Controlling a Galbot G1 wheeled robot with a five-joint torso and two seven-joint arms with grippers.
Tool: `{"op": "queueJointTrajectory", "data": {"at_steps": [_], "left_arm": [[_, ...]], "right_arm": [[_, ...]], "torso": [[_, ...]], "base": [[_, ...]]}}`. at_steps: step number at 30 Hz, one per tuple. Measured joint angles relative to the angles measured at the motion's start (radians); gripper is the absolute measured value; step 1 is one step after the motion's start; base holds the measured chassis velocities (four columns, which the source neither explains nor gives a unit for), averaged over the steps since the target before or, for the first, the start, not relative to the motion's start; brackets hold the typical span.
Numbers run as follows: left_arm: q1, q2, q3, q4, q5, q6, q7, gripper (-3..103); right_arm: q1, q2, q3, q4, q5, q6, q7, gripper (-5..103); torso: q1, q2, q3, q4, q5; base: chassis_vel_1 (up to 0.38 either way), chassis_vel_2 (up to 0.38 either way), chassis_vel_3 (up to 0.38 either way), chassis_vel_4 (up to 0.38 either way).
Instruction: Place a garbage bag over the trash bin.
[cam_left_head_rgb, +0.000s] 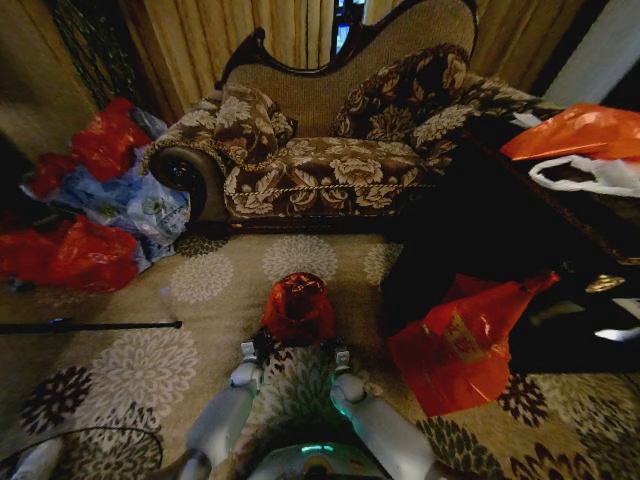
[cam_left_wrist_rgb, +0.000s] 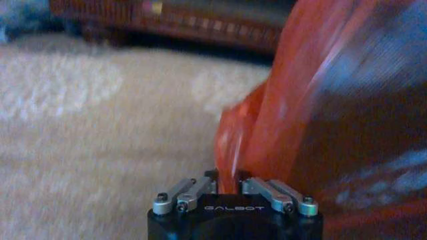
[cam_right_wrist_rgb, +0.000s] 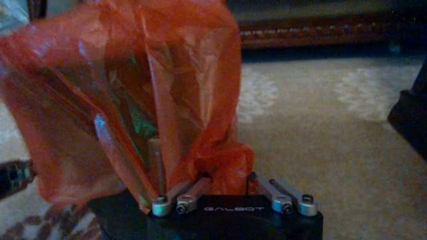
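Observation:
The garbage bag (cam_left_head_rgb: 298, 305) is a glossy, crinkly red bag standing puffed up on the carpet just in front of me. My left gripper (cam_left_head_rgb: 257, 347) holds its left lower edge and my right gripper (cam_left_head_rgb: 338, 356) is opening at its right lower edge. In the left wrist view the left gripper (cam_left_wrist_rgb: 228, 179) is shut on a fold of the garbage bag (cam_left_wrist_rgb: 300, 100). The right wrist view shows the right gripper (cam_right_wrist_rgb: 225, 178) opening at the bunched hem of the garbage bag (cam_right_wrist_rgb: 133, 90). The trash bin is hidden under the bag.
A patterned sofa (cam_left_head_rgb: 320, 170) stands behind the bag. A larger orange-red printed bag (cam_left_head_rgb: 460, 345) lies close on the right beside a dark table (cam_left_head_rgb: 520, 230). Stuffed red bags (cam_left_head_rgb: 85, 252) and blue bags (cam_left_head_rgb: 140, 205) sit left. A black pole (cam_left_head_rgb: 90, 325) lies on the carpet.

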Motion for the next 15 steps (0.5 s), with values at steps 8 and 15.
{"op": "queueJointTrajectory", "data": {"at_steps": [8,15], "left_arm": [[0.171,0.037,-0.032,-0.213,0.041,0.001,-0.027,49],[0.209,0.046,-0.055,-0.254,0.073,0.002,-0.034,72]], "right_arm": [[-0.050,-0.052,-0.005,0.057,0.002,0.022,-0.035,51],[-0.086,-0.070,0.028,0.032,0.008,0.074,-0.215,78]], "torso": [[0.000,0.000,0.000,0.0004,-0.0001],[0.000,0.000,0.000,0.0002,0.0000]], "base": [[0.000,0.000,0.000,0.000],[0.000,0.000,0.000,0.000]]}}
